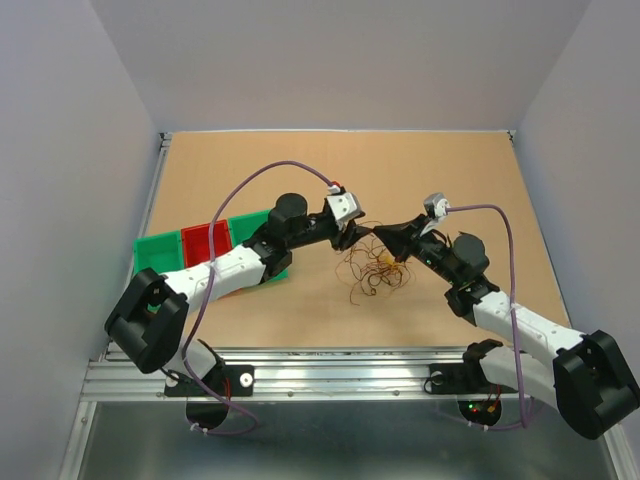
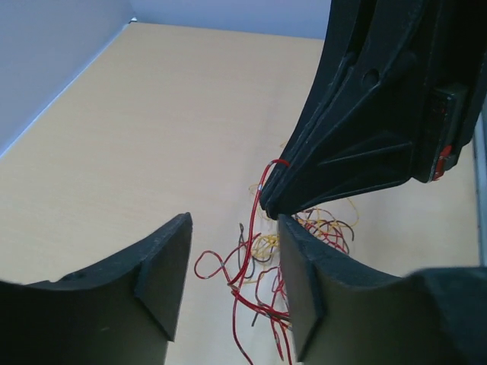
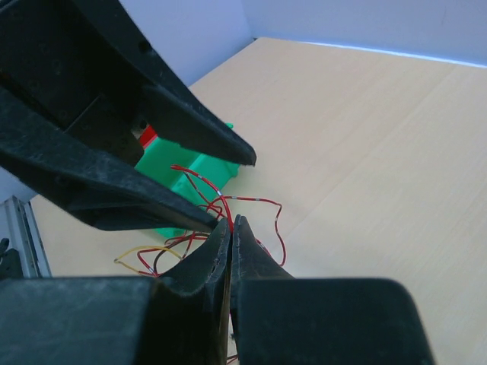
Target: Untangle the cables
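Right tool (image 3: 230,228): fingers were pressed together, pinching a red strand of the cables (image 1: 375,272) at my tip | left tool (image 2: 234,266): jaws stood apart just beside that tip, the strand running between them | cables: loose tangle hung below both tools, mid-counter (image 1: 300,170) | green and red bins (image 1: 165,250) sat by my left arm.
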You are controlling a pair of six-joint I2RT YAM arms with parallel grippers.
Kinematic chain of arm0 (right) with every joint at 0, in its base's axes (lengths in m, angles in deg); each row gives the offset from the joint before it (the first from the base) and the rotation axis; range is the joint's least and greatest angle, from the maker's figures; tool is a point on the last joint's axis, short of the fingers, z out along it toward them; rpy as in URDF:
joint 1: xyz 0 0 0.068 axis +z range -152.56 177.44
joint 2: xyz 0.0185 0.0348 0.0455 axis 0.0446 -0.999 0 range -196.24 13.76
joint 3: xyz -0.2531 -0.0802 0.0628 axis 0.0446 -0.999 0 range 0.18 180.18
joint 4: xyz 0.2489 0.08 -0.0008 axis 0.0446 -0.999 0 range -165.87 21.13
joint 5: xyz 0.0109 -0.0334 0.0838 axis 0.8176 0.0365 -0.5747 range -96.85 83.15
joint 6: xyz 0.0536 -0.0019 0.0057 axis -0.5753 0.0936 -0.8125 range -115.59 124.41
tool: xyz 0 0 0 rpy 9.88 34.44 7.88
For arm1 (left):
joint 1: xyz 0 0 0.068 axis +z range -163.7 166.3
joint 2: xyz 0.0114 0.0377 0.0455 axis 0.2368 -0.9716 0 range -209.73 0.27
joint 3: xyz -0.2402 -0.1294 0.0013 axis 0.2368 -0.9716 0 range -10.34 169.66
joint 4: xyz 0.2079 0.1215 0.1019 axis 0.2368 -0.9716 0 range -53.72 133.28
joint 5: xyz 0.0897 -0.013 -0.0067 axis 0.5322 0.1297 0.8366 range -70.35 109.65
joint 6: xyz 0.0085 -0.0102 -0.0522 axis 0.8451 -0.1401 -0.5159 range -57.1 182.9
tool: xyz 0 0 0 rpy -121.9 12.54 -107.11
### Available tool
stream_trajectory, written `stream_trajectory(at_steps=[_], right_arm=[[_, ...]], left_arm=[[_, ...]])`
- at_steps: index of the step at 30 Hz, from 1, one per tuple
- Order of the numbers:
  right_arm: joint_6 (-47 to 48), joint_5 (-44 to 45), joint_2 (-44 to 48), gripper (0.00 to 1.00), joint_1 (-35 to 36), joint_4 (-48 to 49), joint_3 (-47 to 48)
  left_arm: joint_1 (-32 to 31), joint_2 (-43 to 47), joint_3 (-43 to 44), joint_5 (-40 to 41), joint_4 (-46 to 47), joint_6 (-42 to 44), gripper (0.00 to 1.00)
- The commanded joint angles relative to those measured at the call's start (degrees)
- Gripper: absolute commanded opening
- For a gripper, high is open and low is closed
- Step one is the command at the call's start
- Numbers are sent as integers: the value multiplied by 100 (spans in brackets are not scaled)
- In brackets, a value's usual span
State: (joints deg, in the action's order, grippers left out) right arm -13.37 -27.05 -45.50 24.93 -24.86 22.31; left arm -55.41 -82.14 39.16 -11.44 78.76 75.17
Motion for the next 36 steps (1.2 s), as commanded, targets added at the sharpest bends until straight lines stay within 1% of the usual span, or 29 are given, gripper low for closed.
stream_trajectory(at_steps=[1,3,9,11,12,13,16,20,25,29,31,32,33,34,35,36], right_arm=[[-32,-97,117,1,55,363,380],[-41,-141,135,1,64,363,380],[-322,-808,117,1,134,669,502],[-366,-1037,143,0,143,697,590],[-393,-1090,178,0,143,688,652],[-419,-1160,292,1,143,679,748],[-419,-1117,573,1,143,522,915],[-402,-1126,969,1,152,109,1529],[-236,-960,1101,1,143,-234,2014],[-6,-319,1093,0,143,-489,2427],[29,-247,1023,1,143,-577,2585],[29,-238,1005,1,143,-595,2603],[29,-221,979,1,143,-595,2595],[38,-221,909,1,143,-595,2568],[47,-212,864,1,143,-595,2551],[47,-203,812,1,143,-587,2551]], left_arm=[[-126,-38,297,1146,213,223,49],[-126,-125,341,1525,222,144,42],[-126,-512,605,2879,257,-41,37],[-126,-714,710,3029,231,29,32],[-135,-811,737,3065,213,90,26],[-118,-977,798,3344,187,169,20],[-83,-1189,877,3399,126,240,18],[-39,-1496,1088,3530,-32,267,18],[102,-1664,1185,3329,-173,170,18],[207,-1743,1203,3145,-209,74,18],[347,-1700,1168,3136,-182,-118,18],[426,-1586,1115,2883,-139,-207,18],[532,-1515,1080,2724,-121,-312,22],[820,-1428,1036,2514,-60,-548,24],[979,-1253,949,2024,-7,-698,27],[1146,-1173,904,1767,46,-813,36]])
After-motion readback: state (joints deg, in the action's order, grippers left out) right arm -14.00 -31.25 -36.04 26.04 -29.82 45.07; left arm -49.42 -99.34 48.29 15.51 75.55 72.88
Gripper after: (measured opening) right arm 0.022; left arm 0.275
